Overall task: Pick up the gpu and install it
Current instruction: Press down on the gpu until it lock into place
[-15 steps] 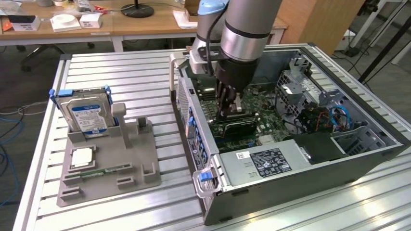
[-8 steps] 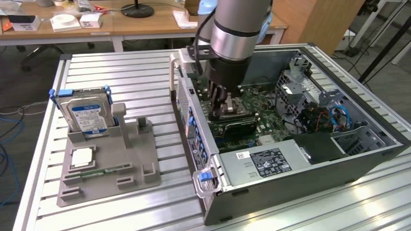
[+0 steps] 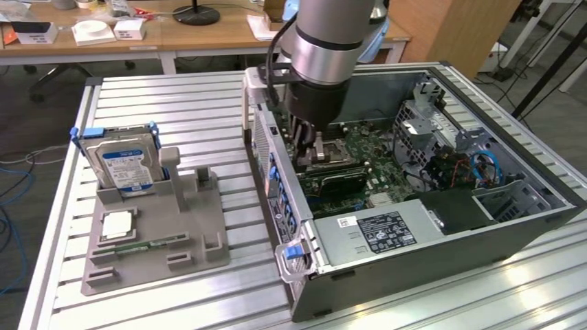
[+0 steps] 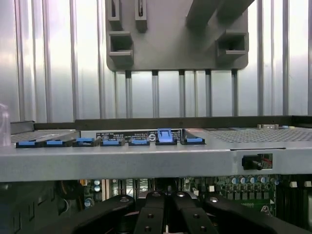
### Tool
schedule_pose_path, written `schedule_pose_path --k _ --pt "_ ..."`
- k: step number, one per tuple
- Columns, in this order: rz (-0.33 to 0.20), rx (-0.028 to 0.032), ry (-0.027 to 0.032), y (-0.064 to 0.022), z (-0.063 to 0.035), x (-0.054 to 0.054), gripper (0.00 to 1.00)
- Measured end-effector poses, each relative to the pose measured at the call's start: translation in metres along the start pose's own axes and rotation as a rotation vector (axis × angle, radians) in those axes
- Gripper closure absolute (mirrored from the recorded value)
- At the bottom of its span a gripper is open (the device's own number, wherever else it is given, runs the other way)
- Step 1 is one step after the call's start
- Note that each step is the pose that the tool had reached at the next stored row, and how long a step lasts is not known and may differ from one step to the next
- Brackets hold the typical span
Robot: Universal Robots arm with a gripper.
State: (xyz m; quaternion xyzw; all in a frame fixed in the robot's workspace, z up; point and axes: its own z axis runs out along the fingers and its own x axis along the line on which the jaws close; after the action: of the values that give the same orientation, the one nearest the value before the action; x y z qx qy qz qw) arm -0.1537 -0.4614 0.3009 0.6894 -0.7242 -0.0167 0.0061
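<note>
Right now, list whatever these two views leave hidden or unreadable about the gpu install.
- Whether the gpu is held or seated: in the exterior view the arm blocks the slot area of the computer case.
- Pincer tips: lost in the dark just below the case rim, wrist view.
- Hard drive label text: too small, exterior view.

Gpu on edge inside the case, just under the gripper

The gpu (image 3: 337, 180) is a thin, dark, flat card. It stands on its long edge across the green motherboard, level rather than tilted. It sits directly below the gripper (image 3: 307, 159) and runs out from under the fingertips toward the exterior view's right. Its near end is hidden behind the case wall, and whether the fingertips touch its top edge cannot be told.
</note>
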Motion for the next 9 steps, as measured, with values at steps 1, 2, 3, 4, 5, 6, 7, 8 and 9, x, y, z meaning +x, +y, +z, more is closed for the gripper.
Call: schedule_pose_path --k 1,2,3,4,5,6,7,8,9 --pt "0.000 0.0000 -0.0001 0.0012 0.0001 0.0000 0.89" --pt "0.001 0.0000 -0.0001 0.0021 0.0001 0.0001 0.89" --pt "0.001 0.0000 -0.0001 0.0027 0.0003 0.0000 0.89" --pt "0.001 0.0000 0.0000 0.0027 0.0004 0.0001 0.89" --pt "0.001 -0.0001 0.0001 0.0027 0.0003 0.0001 0.89" --pt "0.001 -0.0001 0.0002 0.0028 0.0005 0.0002 0.89" --pt "0.002 0.0000 0.0000 0.0034 0.0007 0.0002 0.89" --pt "0.004 -0.0001 0.0002 0.0039 0.0007 0.0002 0.89" --pt "0.005 -0.0013 0.0002 0.0042 0.0007 0.0002 0.89"
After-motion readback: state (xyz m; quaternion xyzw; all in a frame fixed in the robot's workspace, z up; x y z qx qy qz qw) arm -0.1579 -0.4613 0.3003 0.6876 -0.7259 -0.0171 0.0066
